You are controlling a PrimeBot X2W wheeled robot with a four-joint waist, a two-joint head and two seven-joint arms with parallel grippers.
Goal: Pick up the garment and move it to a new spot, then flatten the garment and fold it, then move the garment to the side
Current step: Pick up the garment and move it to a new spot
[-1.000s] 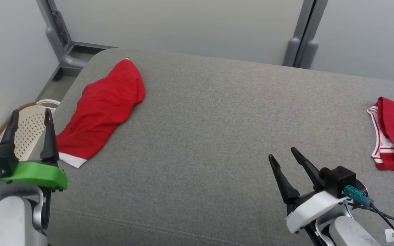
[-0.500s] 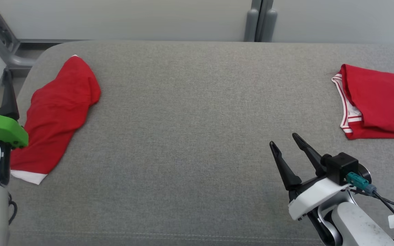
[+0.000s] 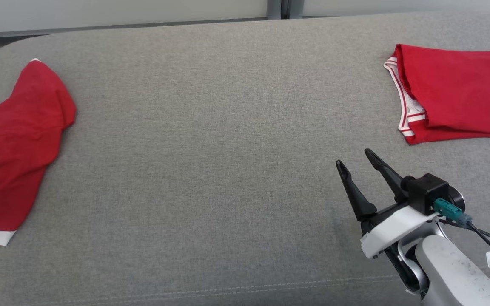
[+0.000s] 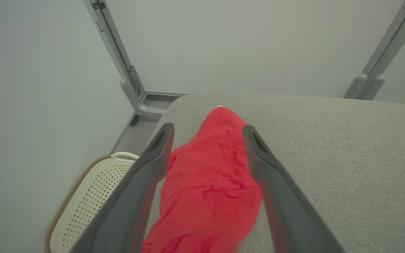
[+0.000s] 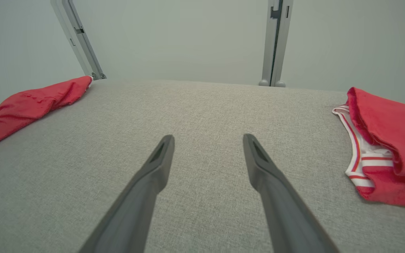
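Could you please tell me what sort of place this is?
Probably an indoor robot test bay: a grey upholstered work surface, bare pale wall panels between metal posts, and a perforated basket beside it.

The light is bright, soft and even, and it seems to come from above; the grey cushion (image 3: 228, 148) looks matt. Shadows are weak: only a faint dark patch lies on the cushion below the right gripper (image 3: 353, 157). The head view is sharp over its whole area. In both wrist views the near fingers (image 4: 153, 165) are blurred, and the wide lens makes the posts (image 4: 118, 56) lean at the edges.
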